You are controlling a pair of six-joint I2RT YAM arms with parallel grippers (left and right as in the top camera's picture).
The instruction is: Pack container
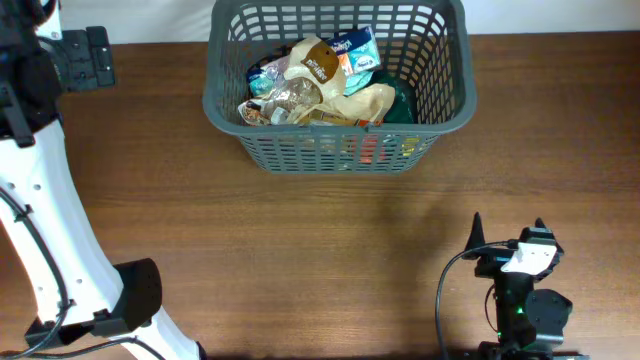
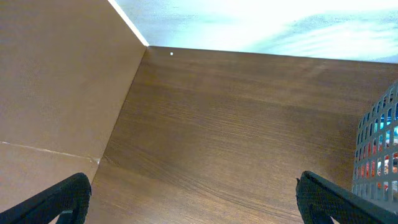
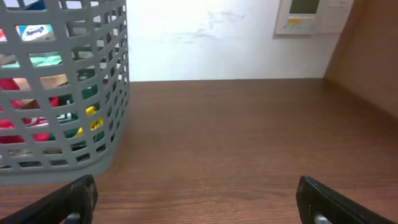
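Note:
The container is a dark grey lattice basket at the back middle of the table. It holds several snack packets piled together. Part of its wall shows at the right edge of the left wrist view and at the left of the right wrist view. My left gripper is at the far left back, away from the basket, open and empty. My right gripper is near the front right, well in front of the basket, open and empty.
The white left arm runs along the table's left side. A brown side panel stands to the left of my left gripper. A white wall with a small box is behind the table.

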